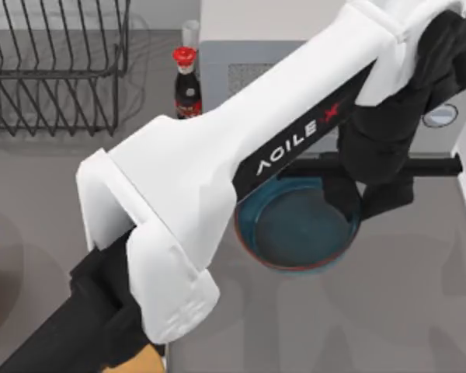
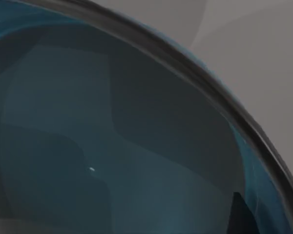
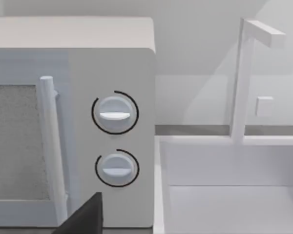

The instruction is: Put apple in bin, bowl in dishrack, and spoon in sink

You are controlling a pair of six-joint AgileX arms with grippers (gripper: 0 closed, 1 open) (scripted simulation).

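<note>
Reaching my left arm across the worktop (image 1: 54, 202); its hand sits right over the bowl (image 1: 303, 225), near the right edge. Can't tell how it's set.

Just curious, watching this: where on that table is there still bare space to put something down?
Bare grey table lies below and right of the bowl, and between the dishrack and the arm. Crowded: around the sauce bottle and microwave.

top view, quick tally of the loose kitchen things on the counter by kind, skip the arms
bowl: 1
dishrack: 1
sauce bottle: 1
clear glass: 1
microwave: 1
unclear orange-brown thing: 2
Total: 7
</note>
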